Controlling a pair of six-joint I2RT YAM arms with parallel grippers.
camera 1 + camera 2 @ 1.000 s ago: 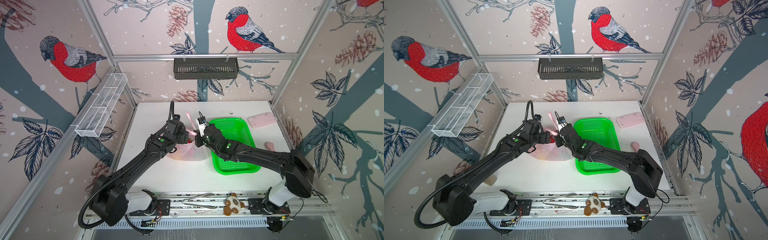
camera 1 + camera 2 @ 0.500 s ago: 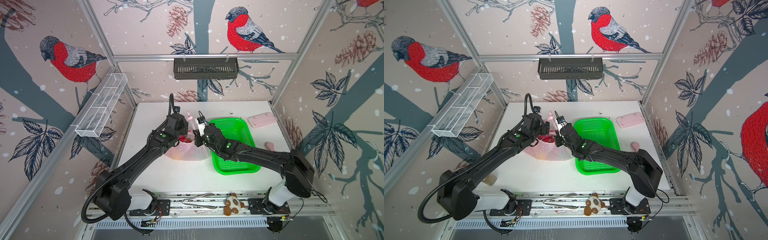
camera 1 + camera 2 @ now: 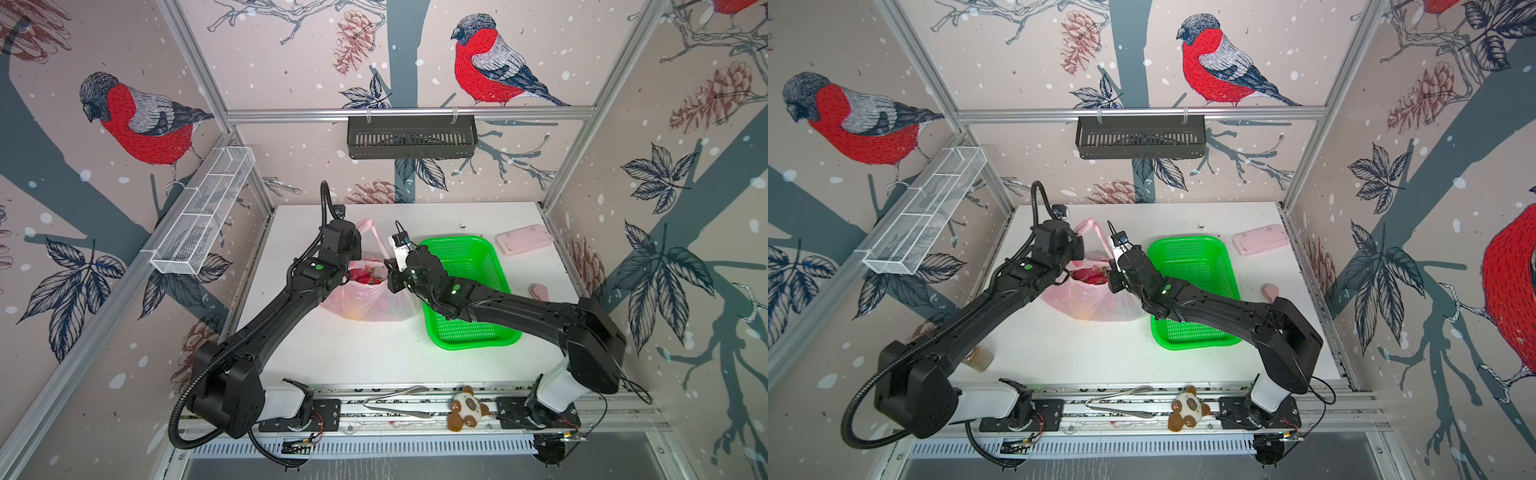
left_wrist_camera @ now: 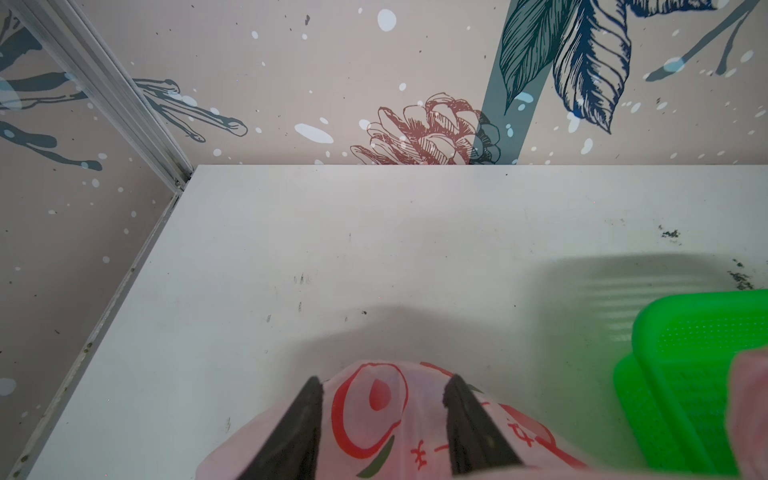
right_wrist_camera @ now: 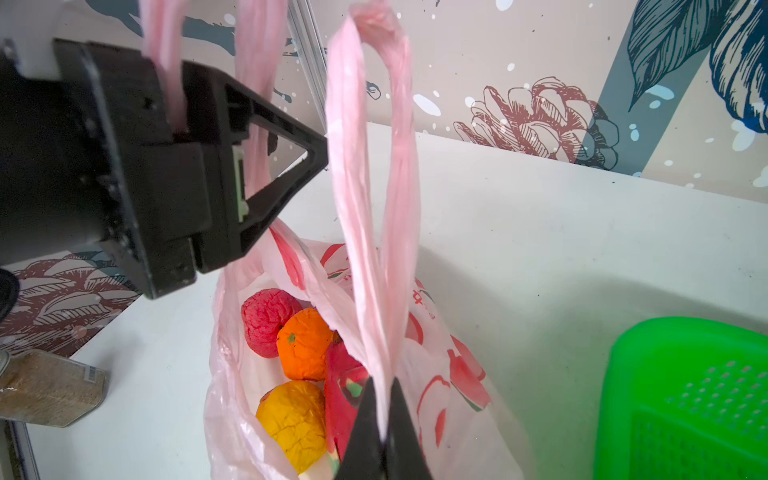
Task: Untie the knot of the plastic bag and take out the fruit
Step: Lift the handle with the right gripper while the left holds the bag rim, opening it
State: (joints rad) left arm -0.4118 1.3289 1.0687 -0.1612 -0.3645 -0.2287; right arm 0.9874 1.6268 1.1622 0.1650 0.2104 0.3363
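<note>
Right wrist: R gripper [image 5: 384, 399] pinches handle [image 5: 368, 166] of bag [image 5: 453, 399], holding mouth up so fruit [image 5: 303, 345] shows. L gripper [image 4: 382, 390] fingers [image 4: 299, 419] spread astride its other side, prob. to pull wider.

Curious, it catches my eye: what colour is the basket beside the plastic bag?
The basket is bright green; a top view shows it best.

bag [image 3: 365, 297] 1 | citrus [image 5: 304, 345] 2 (one orange, one yellow) | basket [image 3: 465, 257] 1
</note>
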